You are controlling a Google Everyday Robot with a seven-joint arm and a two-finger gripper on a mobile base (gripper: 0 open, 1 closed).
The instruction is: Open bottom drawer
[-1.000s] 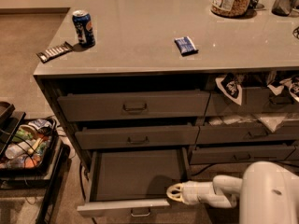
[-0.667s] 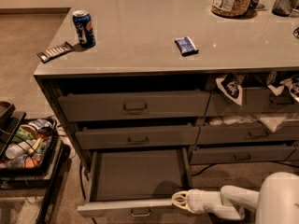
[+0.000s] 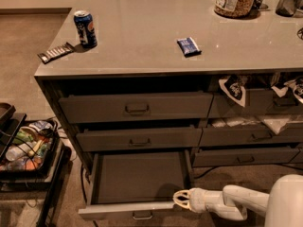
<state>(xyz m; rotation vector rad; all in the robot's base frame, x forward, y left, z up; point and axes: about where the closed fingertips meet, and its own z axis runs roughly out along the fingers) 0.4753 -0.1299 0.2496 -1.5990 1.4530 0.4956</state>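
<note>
While the bottom drawer [image 3: 137, 176] stands well out at the cabinet's lower left, its front panel running left to right, the end effector [image 3: 181, 199] sits just beside the panel's right end, right of the handle [image 3: 142, 215]. Whether it is open or closed cannot be told, and no grip on anything is evident.

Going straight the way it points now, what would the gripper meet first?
The white gripper, low at right, points left; it would likely first meet the front right corner of the open, wide dark grey bottom drawer, though depth is unclear.
</note>
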